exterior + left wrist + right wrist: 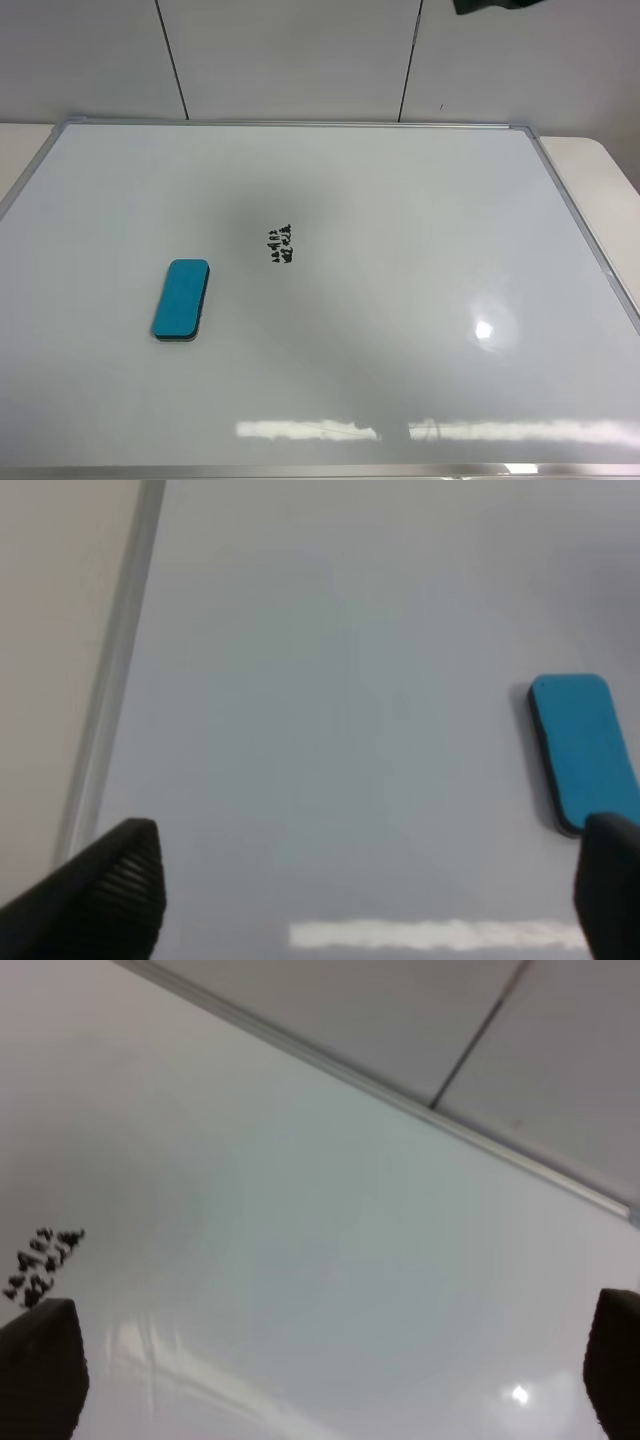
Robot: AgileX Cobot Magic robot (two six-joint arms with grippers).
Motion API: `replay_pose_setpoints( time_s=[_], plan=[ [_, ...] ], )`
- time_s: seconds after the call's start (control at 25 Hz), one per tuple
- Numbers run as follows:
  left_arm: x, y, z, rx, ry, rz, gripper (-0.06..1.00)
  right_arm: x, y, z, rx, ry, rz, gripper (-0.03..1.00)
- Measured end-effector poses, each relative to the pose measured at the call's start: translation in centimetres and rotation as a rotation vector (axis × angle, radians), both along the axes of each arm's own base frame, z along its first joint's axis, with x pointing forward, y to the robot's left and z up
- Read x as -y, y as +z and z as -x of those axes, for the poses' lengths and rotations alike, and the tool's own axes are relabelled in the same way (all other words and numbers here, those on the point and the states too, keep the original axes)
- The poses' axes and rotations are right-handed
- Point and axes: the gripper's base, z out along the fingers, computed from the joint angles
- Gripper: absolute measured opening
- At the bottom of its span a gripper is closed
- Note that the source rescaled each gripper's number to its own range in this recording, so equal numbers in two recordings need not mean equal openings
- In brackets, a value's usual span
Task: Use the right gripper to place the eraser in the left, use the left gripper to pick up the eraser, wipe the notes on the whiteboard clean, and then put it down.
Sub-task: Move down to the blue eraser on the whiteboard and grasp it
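The teal-blue eraser (181, 299) lies flat on the whiteboard (400, 300), left of centre. It also shows in the left wrist view (585, 748). The notes (281, 243), two short rows of black scribbles, sit near the board's middle, right of the eraser. They also show in the right wrist view (42, 1263). Only a piece of one arm shows in the high view. My left gripper (370, 900) is open and empty above the board, apart from the eraser. My right gripper (330, 1380) is open and empty above bare board.
The board's silver frame (300, 124) runs along the far edge, with a pale tabletop (600, 160) beyond its right side. A dark piece of an arm hangs at the top right of the high view. Light glare (484, 329) marks the board's right half.
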Motion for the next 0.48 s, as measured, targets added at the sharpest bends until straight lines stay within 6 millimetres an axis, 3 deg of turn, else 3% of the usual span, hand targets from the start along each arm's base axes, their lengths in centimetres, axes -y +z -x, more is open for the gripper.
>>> replay_pose_setpoints(
  time_s=[0.24, 0.48],
  plan=[
    [0.0, 0.0, 0.0, 0.0, 0.0, 0.0, 0.63, 5.6, -1.0, 5.7, 0.033, -0.018, -0.037, 1.0],
    [0.0, 0.0, 0.0, 0.0, -0.001, -0.001, 0.63, 11.3, -4.9, 11.4, 0.054, -0.112, -0.146, 1.0]
  ],
)
